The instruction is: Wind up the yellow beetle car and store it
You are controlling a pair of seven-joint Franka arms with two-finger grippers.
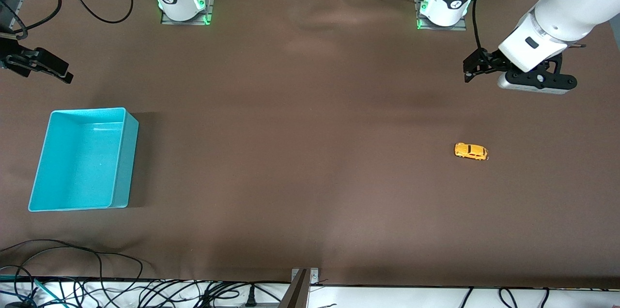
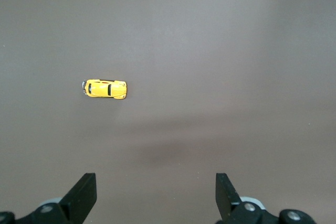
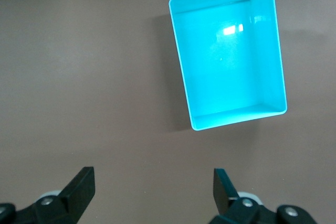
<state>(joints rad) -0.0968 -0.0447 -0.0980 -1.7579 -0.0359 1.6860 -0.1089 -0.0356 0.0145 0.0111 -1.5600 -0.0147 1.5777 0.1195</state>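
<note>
Both our grippers, left gripper (image 2: 156,196) and right gripper (image 3: 155,192), spread wide, empty. Risk: car (image 1: 470,151) tiny, may roll off when pinched, never reaching bin (image 1: 82,159).

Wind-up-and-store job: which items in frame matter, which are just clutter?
Job:
- yellow beetle car, on the table toward the left arm's end
- turquoise bin, empty, toward the right arm's end

Clutter:
- cables along the table edge nearest the front camera

yellow-orange beetle car (image 1: 470,151) with dark windows, plain turquoise bin (image 1: 121,162), brown table cover (image 1: 300,153), white arms, black grippers, bases apparently lit green
</note>
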